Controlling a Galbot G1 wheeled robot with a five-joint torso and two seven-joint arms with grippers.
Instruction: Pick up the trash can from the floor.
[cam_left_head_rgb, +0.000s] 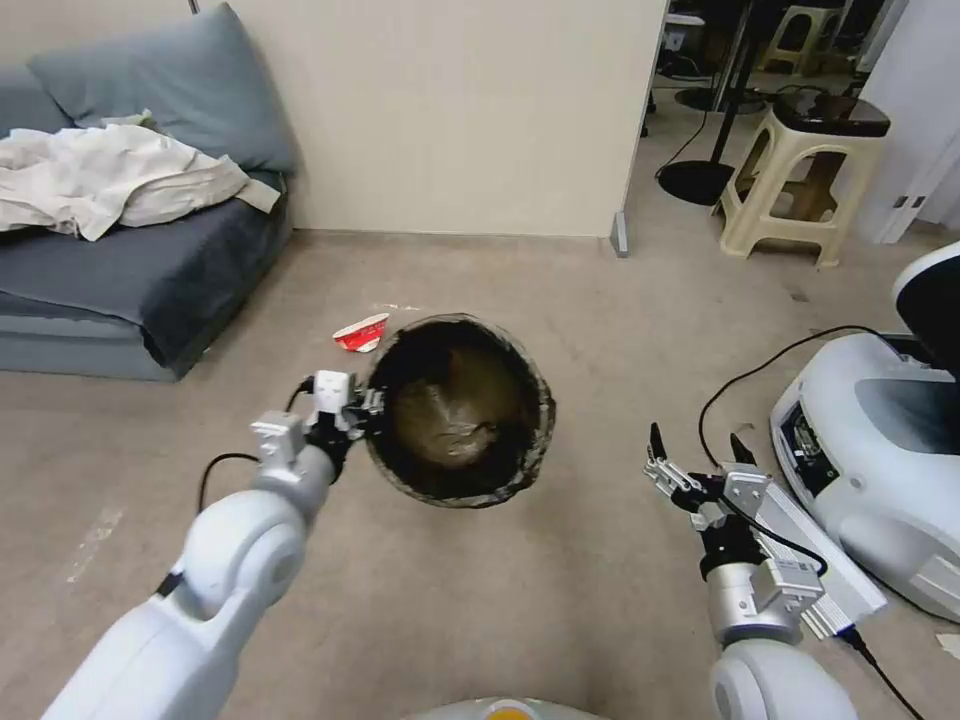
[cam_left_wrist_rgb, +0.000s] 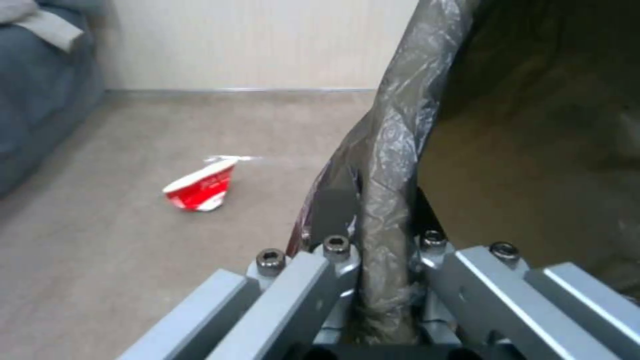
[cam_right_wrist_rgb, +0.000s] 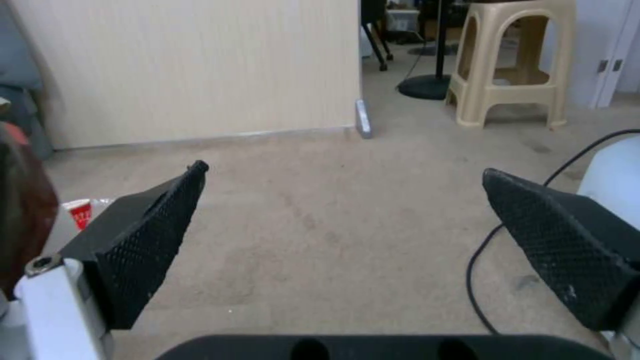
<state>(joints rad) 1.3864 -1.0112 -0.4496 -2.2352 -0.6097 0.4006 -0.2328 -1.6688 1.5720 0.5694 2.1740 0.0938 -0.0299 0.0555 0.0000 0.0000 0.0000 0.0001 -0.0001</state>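
The left pincer is clamped on the near-left rim of the trash can; in the left wrist view its grey metal fingers press from both sides on the fold of dark bag liner that wraps the rim, one finger outside the can and the other inside. The trash can is directly to the right of this pincer in the head view, its open mouth tilted up toward the camera, the brown-black liner covering rim and inside. Whether its base touches the floor or hangs clear cannot be told from these views. Just beyond the pincer, near the far-left edge of the can, a red-and-white paper cup lies on its side on the floor, apart from the can.

The right pincer hovers well apart to the right of the can, its black textured fingers spread wide with nothing between them, above bare floor. A black cable curves across the floor near it, running toward a white rounded machine at the right edge.

Farther out, a grey sofa with a crumpled white cloth stands at the left against a beige wall, and a beige plastic stool stands at the back right
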